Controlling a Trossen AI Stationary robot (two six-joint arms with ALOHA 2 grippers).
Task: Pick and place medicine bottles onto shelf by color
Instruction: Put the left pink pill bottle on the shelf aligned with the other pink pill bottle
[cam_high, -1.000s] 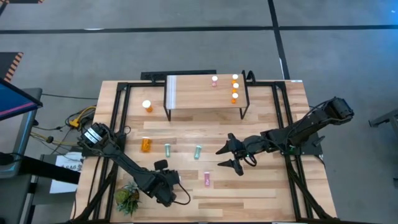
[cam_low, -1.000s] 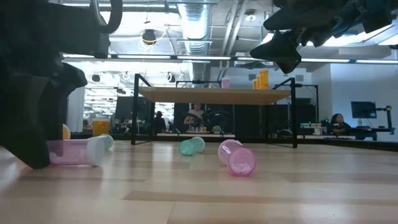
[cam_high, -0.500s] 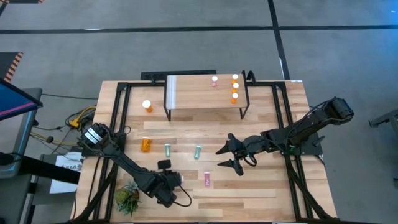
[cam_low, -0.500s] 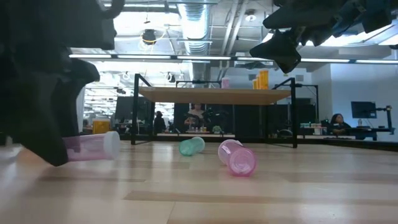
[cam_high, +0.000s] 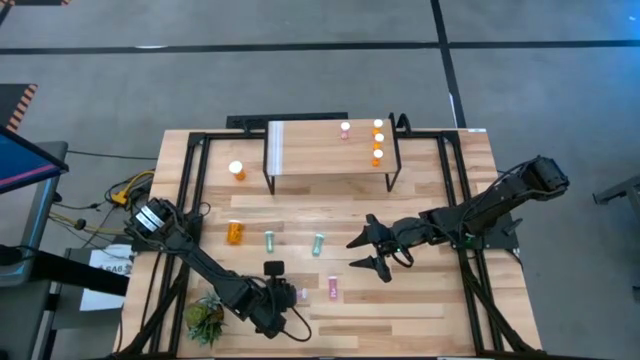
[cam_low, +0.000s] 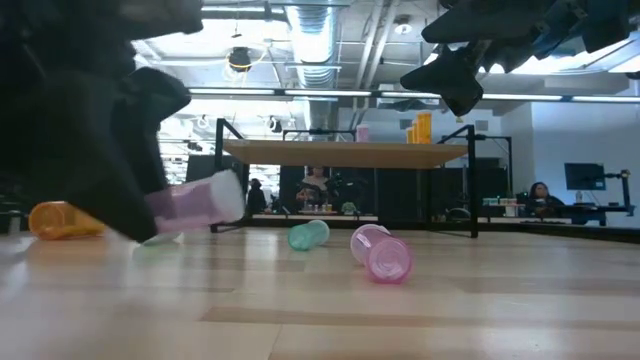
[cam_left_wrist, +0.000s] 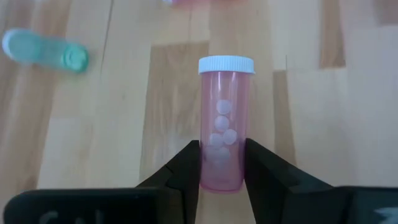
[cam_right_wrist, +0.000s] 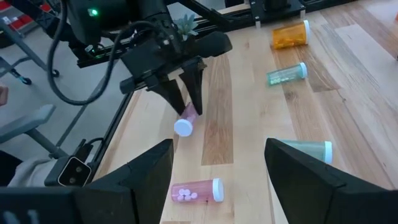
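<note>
Wood tabletop (cam_high: 430, 200): left end effector (cam_left_wrist: 221, 163) pinches pink bottle (cam_left_wrist: 222, 127) (white pills inside); right end effector (cam_high: 366, 253) spread

Left gripper (cam_left_wrist: 221, 163) low at table's near edge, jaws clamped; right gripper (cam_high: 366, 251) hovering mid-table, jaws spread

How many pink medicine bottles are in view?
3: one pink bottle standing on the shelf, one lying on the table, one gripped by the left hand.

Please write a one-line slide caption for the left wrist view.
Left gripper shut on a pink medicine bottle holding white pills, above the wooden tabletop.
</note>
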